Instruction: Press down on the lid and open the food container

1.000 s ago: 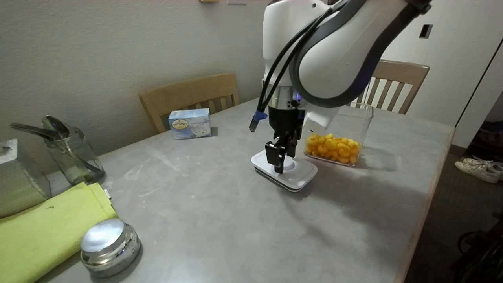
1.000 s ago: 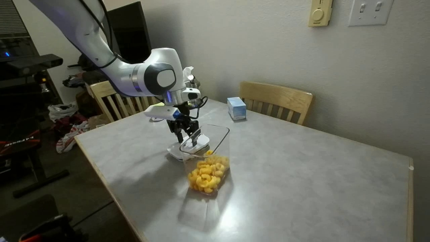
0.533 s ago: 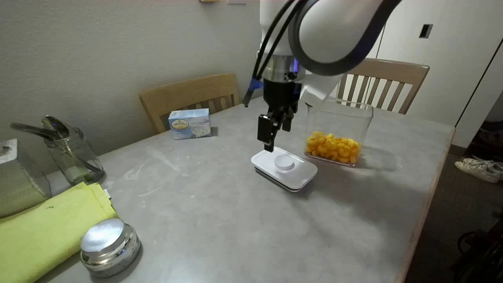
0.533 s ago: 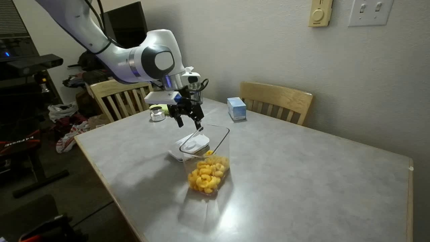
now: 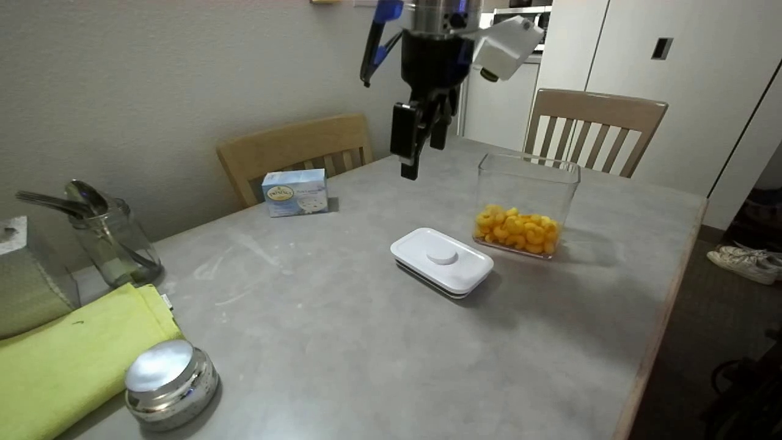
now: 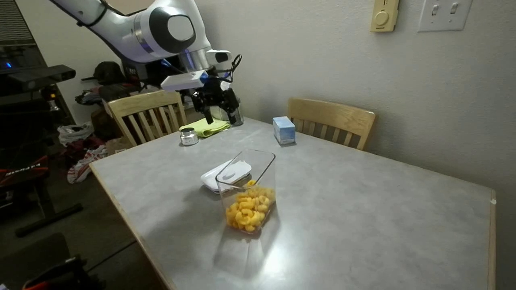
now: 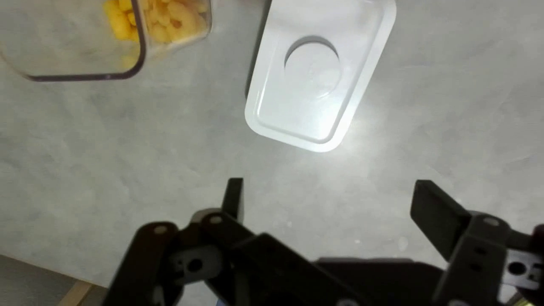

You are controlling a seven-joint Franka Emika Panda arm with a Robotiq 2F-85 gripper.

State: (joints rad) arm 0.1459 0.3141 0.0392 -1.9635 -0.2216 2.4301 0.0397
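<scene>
Grey mottled tabletop w/ wood-trimmed edge stood by a rough-textured wall. Food container, clear sq.-sided plastic w/ curly yellow-orange snacks, sat upright betw. wall-side & opp. edges; lid, flat white rounded rect. w/ raised round button, lay nr. it, apart. Gripper hung above tabletop, fingers spread. Wrist view showed groove inside lid's rim but cut off lid & container; shiny metal tin, nr. an edge, showed only in both exterior views.
</scene>
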